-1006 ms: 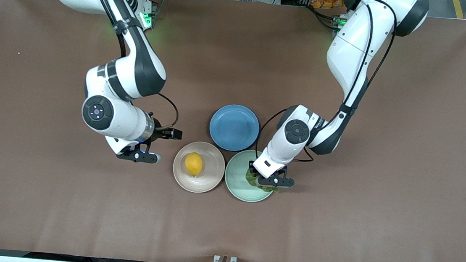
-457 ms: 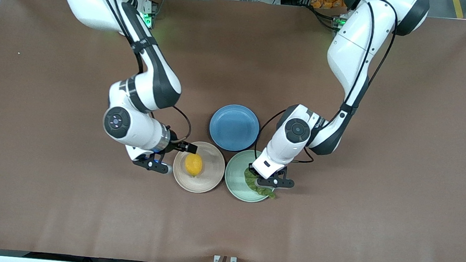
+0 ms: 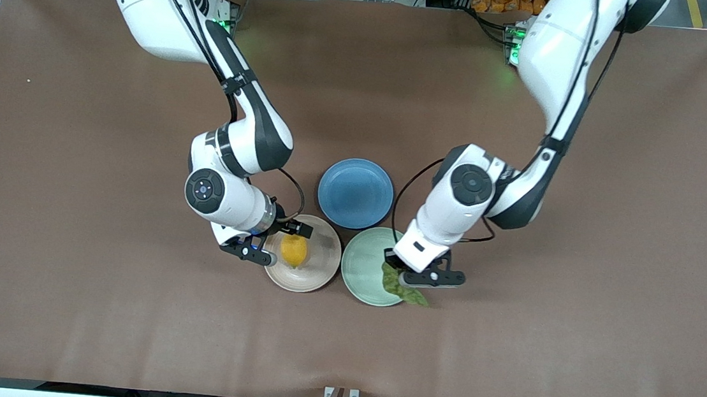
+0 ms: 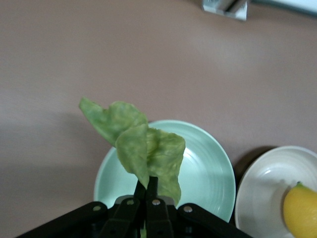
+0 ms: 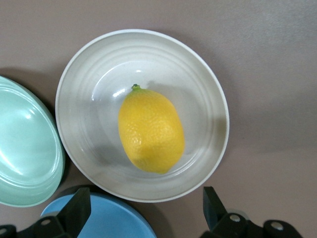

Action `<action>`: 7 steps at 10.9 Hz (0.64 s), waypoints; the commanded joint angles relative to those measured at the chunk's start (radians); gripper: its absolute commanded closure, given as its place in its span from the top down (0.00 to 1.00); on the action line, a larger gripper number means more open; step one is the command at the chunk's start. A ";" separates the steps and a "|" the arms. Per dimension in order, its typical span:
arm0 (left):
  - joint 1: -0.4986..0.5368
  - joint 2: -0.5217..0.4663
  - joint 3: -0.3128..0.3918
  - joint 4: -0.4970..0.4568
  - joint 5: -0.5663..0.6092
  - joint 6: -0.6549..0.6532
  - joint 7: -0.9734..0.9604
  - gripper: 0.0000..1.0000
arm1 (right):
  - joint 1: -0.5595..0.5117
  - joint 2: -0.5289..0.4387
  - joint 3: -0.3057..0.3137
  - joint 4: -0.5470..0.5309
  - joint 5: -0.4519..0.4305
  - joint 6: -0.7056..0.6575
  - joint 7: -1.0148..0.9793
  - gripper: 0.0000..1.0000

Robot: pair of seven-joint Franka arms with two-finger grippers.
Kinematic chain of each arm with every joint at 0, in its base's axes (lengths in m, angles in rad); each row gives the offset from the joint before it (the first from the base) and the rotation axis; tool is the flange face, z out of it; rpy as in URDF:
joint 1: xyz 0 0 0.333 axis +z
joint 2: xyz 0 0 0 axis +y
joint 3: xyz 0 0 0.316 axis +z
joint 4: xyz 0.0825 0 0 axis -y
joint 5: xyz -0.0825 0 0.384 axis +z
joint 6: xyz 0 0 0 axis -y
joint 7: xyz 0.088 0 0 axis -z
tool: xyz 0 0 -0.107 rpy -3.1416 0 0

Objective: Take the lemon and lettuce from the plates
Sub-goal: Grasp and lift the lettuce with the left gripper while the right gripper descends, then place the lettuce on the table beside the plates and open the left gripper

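lifted lettuce now hangs over brown table.

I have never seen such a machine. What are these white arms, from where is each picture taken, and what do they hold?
Two robot arms work at a brown table. One picture looks down from a high camera; the other two come from cameras on the arms' wrists. Three plates lie close together: a blue plate, a beige plate and a mint plate. The left gripper is shut on the lettuce, lifted over the mint plate. The right gripper hangs open over the lemon, which lies in the beige plate.
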 commanded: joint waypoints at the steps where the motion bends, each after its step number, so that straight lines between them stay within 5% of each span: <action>1: 0.090 -0.112 0.000 -0.040 0.026 -0.121 -0.019 0.00 | 0.015 0.066 -0.006 0.041 0.018 0.060 0.013 1.00; 7: 0.335 -0.169 -0.004 -0.128 0.024 -0.262 0.387 0.00 | 0.050 0.114 -0.010 0.041 -0.004 0.122 0.011 1.00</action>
